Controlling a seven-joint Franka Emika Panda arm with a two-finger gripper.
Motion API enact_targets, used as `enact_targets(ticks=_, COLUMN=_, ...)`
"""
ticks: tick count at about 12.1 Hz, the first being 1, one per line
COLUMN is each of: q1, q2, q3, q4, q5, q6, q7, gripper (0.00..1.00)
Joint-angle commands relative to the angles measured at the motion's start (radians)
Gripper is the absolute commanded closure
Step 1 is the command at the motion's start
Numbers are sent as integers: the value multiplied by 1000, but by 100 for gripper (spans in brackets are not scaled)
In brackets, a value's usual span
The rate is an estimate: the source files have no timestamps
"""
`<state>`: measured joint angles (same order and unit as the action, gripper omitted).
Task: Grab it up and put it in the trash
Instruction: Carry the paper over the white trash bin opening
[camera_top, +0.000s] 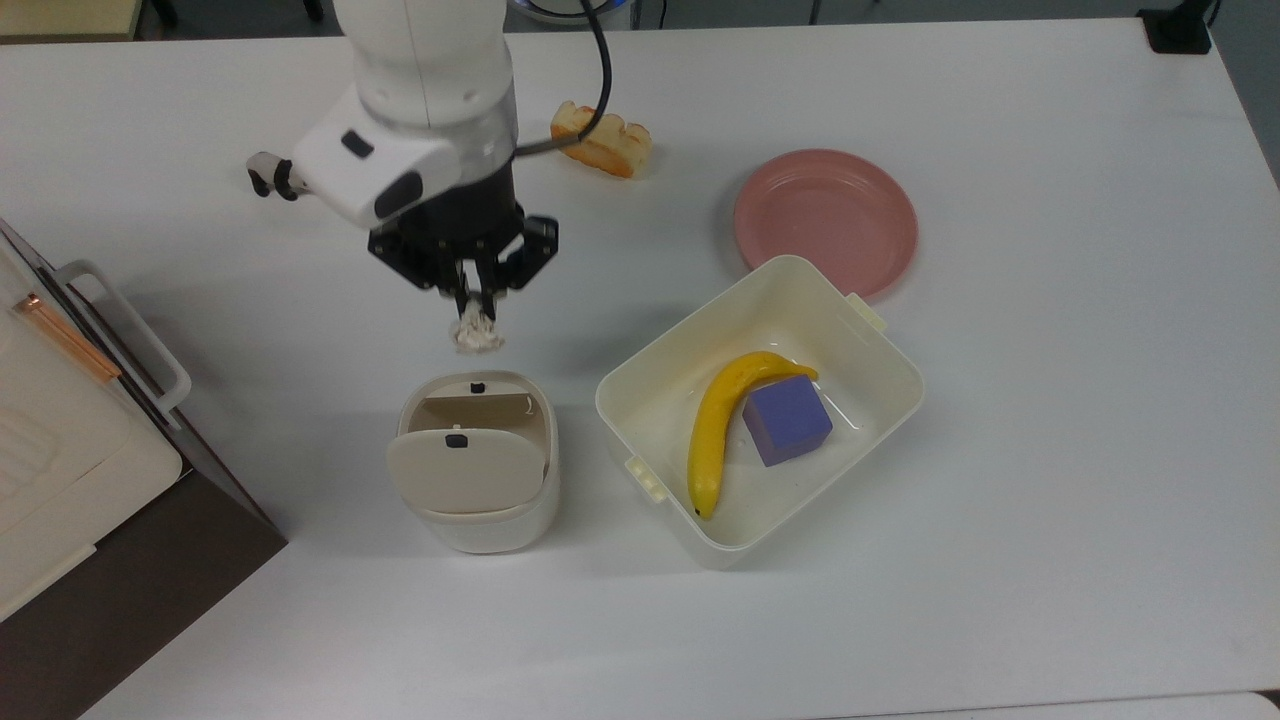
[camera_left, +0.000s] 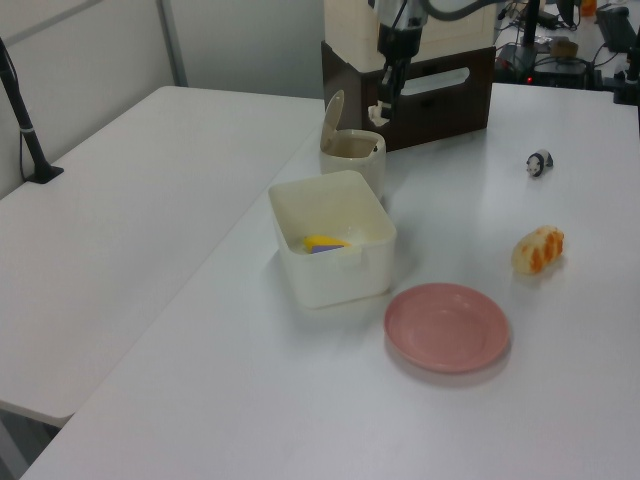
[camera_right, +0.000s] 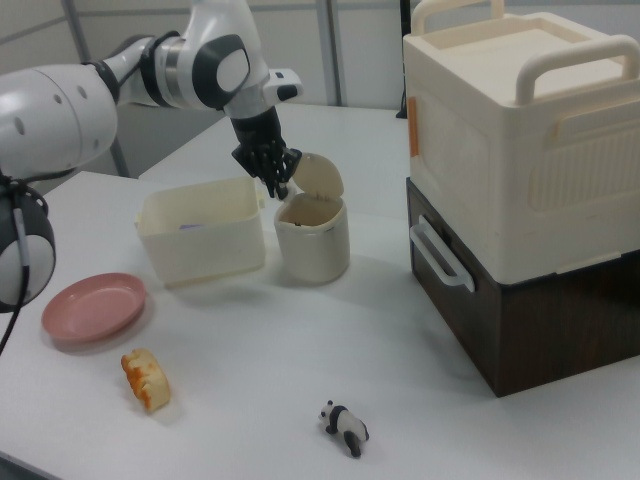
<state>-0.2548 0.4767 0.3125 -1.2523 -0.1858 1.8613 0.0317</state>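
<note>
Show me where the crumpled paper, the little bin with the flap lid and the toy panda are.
Crumpled paper (camera_top: 477, 335), top view: the wrinkled ball's middle.
Little bin (camera_top: 500, 525), top view: its front wall, below the flap.
Toy panda (camera_right: 345, 424), right view: the figurine's body.

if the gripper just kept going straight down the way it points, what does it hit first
Probably the rim of the trash bin. The gripper, shut on the paper ball, hangs above the bin's near edge, though depth is unclear; it might meet bare table beside it.
</note>
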Motion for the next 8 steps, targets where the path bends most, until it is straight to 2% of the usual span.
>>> enact_targets(ticks=1, q1=57, q2=81, q3=-29, q4=51, q5=-75, q6=53, q7=83, gripper=84)
enact_targets(ticks=4, q1=104, q2=146, q3=-84, q4=131, q5=-80, q6=56, q7=112, gripper=84)
enact_targets(ticks=8, q1=108, q2=164, q3=-92, q4=134, q5=-81, q6=56, q7=114, gripper=84)
